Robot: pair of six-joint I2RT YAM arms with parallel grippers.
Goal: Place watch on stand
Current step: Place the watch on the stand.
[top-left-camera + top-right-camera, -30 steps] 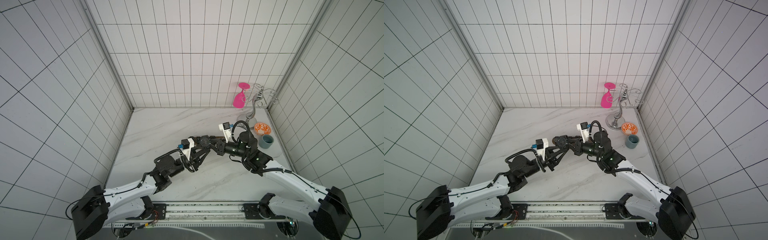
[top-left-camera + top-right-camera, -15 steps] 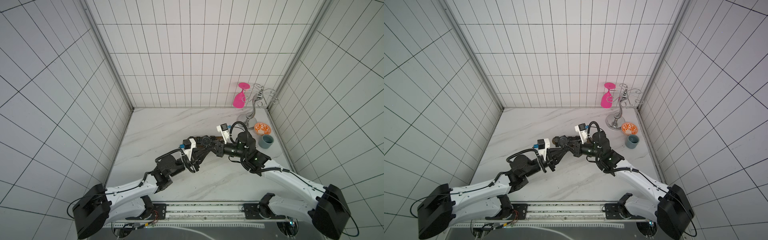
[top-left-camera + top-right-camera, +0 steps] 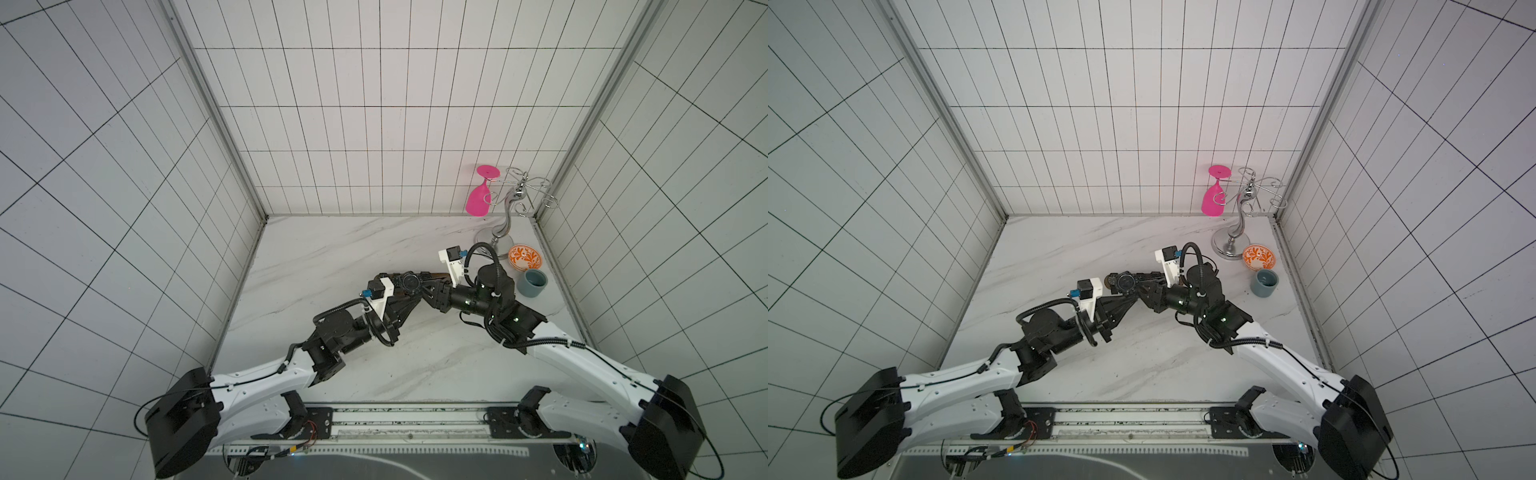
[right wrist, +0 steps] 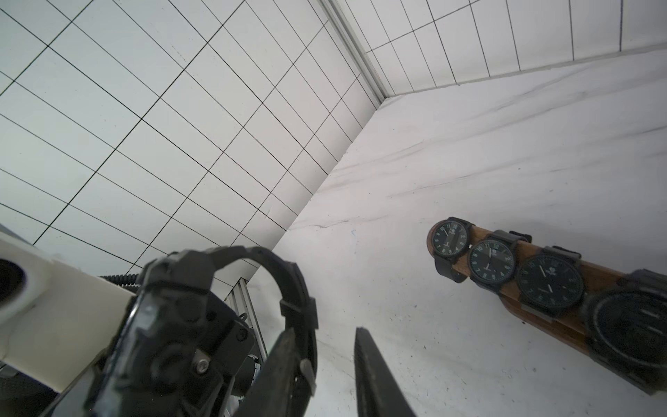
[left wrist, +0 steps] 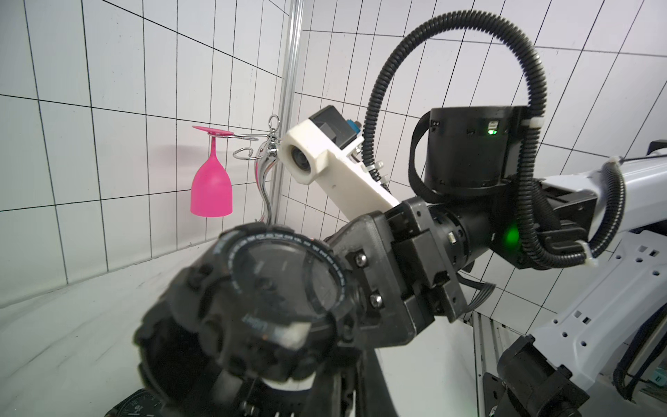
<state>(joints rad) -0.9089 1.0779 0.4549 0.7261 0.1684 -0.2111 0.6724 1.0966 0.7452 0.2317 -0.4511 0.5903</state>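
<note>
A chunky black watch (image 3: 409,281) (image 3: 1125,282) hangs above the table's middle, with my left gripper (image 3: 409,296) (image 3: 1126,296) shut on it from below. The left wrist view shows its round face (image 5: 274,285) close up above my left gripper (image 5: 344,390). My right gripper (image 3: 424,287) (image 4: 325,335) is open. The watch's strap loop (image 4: 288,274) lies against one of its fingers (image 4: 285,346), and the gap between the fingers is empty. The stand (image 4: 599,276), a brown wooden bar, lies just behind and carries several dark watches (image 4: 491,265). In both top views the grippers hide most of it.
At the back right stands a chrome wire rack (image 3: 505,224) (image 3: 1237,232) with a pink glass (image 3: 478,199) (image 5: 211,187) hanging upside down from it. An orange patterned bowl (image 3: 524,257) and a grey-blue cup (image 3: 534,282) sit by the right wall.
My left gripper has closed on the watch. My right gripper's fingers have parted and let go of the strap. Both arms shifted slightly.
</note>
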